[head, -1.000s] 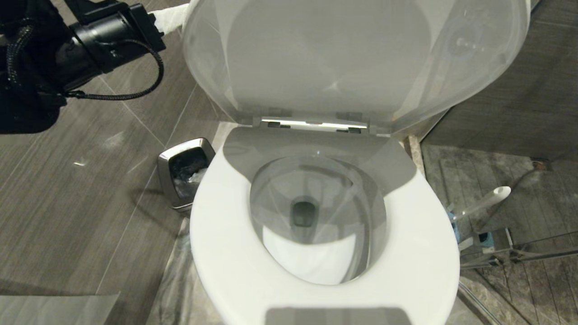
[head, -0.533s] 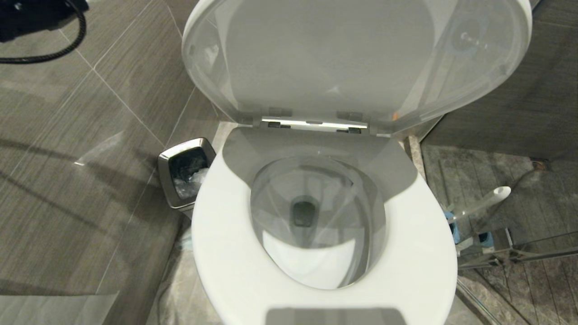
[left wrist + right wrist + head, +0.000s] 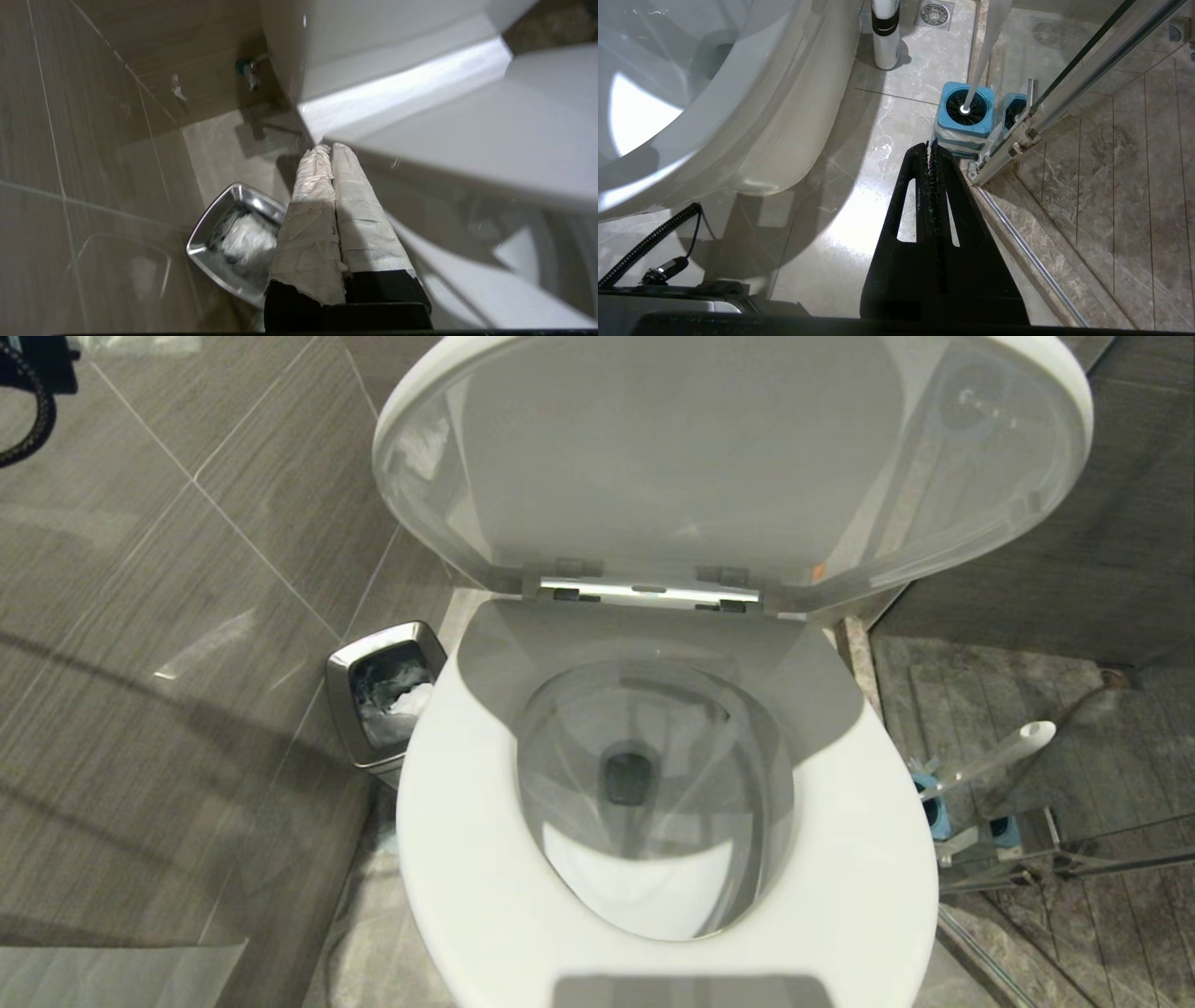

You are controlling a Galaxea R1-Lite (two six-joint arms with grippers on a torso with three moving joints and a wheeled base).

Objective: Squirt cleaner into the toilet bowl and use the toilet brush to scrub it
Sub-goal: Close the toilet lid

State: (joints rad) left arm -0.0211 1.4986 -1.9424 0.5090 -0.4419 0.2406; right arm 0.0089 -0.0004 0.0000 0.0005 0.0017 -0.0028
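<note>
The toilet bowl (image 3: 448,821) fills the head view, white seat down and lid (image 3: 728,457) raised. On the floor to its right, the white toilet brush (image 3: 999,754) leans in its blue-topped holder (image 3: 934,807). My left gripper (image 3: 325,149) is shut and empty, with white-wrapped fingers. Its tips are raised at the head view's top left edge, well away from the toilet and the steel bin. My right gripper (image 3: 930,145) is shut on nothing and hangs over the floor just short of the holder (image 3: 966,109), from which the brush handle (image 3: 985,56) rises. A white bottle with a black band (image 3: 885,32) stands by the toilet's base.
A small steel waste bin (image 3: 385,700) holding crumpled paper stands left of the toilet. A glass shower door with a metal rail (image 3: 1064,84) runs close beside the brush holder. A floor drain (image 3: 934,13) lies beyond it. Only a black cable (image 3: 28,392), part of the black gripper and the white fingers of the left arm show at the head view's corner.
The left arm has swung up and away to the upper left, leaving the head view except for its cable, part of the black gripper and the white fingers. The toilet, bin and brush have not moved.
</note>
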